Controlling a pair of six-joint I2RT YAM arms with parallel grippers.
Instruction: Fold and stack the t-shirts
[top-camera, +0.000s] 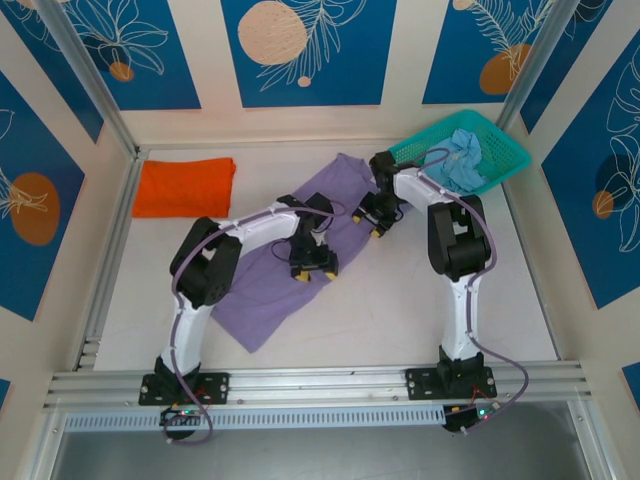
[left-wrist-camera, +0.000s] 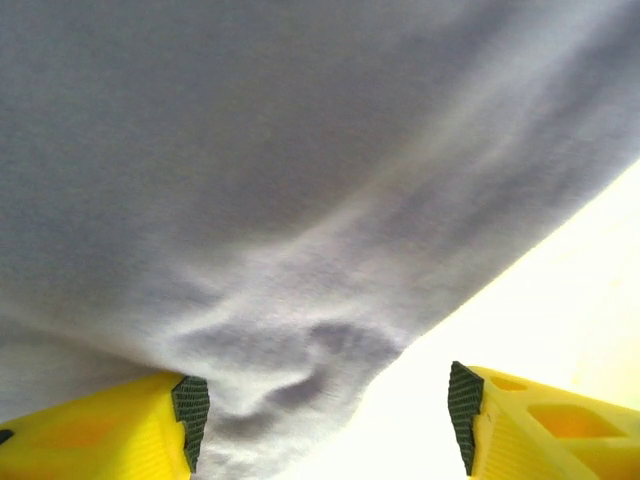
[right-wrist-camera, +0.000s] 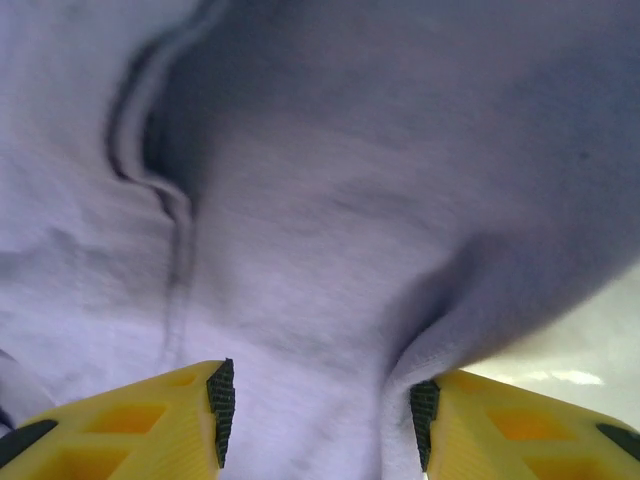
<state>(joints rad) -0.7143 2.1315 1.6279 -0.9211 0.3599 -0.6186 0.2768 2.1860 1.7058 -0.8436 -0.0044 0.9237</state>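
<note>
White surface (top-camera: 400, 300) ringed by blue flowered panels (top-camera: 300, 50) carries the work. Orange shirt (top-camera: 185, 187) lies at upper left as a thick, neat rectangle, so that one looks done. Purple shirt (top-camera: 270, 290) lies spread on a slant across the centre, a soft, rumpled knit; I judge it not yet folded. Blue shirt (top-camera: 463, 160) sits crumpled in the teal mesh basket (top-camera: 500, 140) at upper right, still to do. Left tool (top-camera: 314, 272) stands open over the purple edge, holding nothing. Right tool (top-camera: 377, 230) is parted too, with cloth wrinkled between its yellow fingers (right-wrist-camera: 150, 420) and no pinch made.
</note>
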